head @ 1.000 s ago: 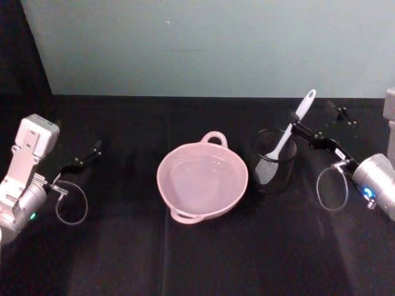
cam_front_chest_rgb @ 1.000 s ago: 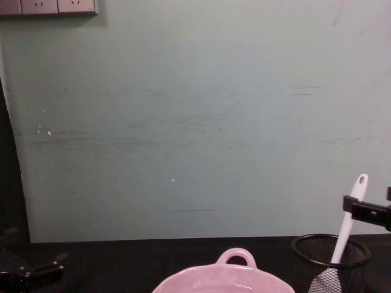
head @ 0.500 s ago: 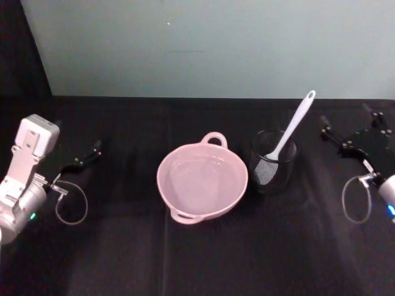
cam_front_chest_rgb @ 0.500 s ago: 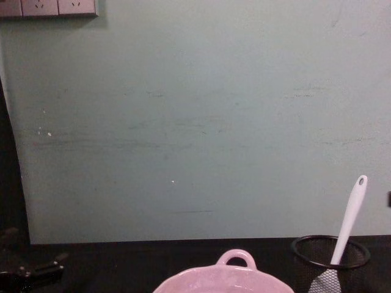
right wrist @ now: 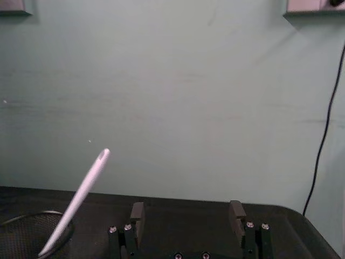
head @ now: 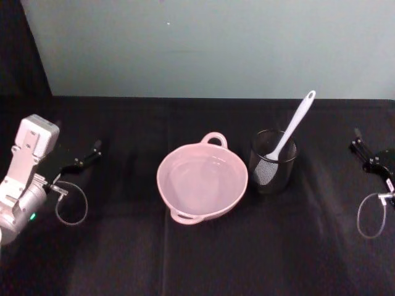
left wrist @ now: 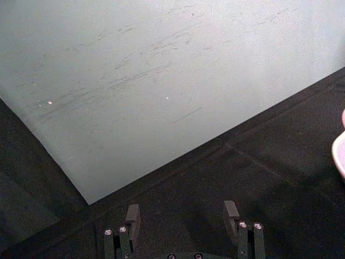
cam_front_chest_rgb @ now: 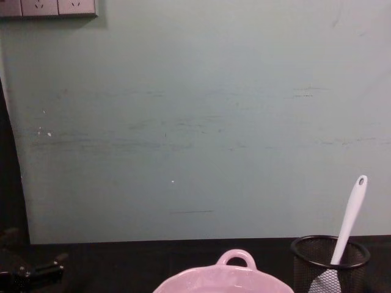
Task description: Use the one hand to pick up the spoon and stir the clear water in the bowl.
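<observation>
Pale pink bowl [head: 202,183] taken as landmark, set mid-bench on the black bench [head: 197,259], loop handle toward the wall, clear water inside. Just to the right of the bowl, not touching: black wire-mesh cup [head: 273,160]. White spoon [head: 290,131] standing head-down in that cup, handle tilted up and away from the bowl, holed end well above the cup rim; same seen in chest view [cam_front_chest_rgb: 347,229] and right wrist view [right wrist: 81,194]. Nothing gripping the spoon.

Right tool [head: 365,153] well to the right of the bowl, near the bench's right edge, beyond the cup; jaws apart and empty in its wrist view [right wrist: 186,215]. Bare black bench between it and the cup.

Left tool [head: 83,159] well to the left of the bowl, parked low; jaws apart, empty [left wrist: 182,213]. Open bench between it and the bowl rim. In front of the bowl, unoccupied bench up to the near edge.
</observation>
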You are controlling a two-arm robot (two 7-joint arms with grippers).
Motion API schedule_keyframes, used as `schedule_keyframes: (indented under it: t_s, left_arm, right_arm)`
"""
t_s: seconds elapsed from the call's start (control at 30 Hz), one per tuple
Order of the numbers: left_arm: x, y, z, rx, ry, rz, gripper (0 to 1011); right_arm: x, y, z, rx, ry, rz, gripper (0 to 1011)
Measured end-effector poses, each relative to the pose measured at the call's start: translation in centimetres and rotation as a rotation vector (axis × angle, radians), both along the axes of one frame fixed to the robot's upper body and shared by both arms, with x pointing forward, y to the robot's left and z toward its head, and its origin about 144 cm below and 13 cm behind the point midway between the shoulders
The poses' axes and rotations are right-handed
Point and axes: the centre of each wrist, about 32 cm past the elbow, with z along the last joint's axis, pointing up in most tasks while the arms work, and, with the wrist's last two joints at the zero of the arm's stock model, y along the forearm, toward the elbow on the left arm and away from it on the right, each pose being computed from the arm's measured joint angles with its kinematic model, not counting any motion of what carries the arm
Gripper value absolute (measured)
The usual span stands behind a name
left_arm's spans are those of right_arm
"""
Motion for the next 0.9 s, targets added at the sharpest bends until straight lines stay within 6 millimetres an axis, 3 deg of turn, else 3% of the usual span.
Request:
schedule_keyframes:
  t_s: [0.9]
  left_arm:
    - [0.0,0.0,0.0,0.0,0.0,0.0,1011]
  right_arm:
    - [0.38,-0.02,-0.79,0.039,0.02,0.003,1003]
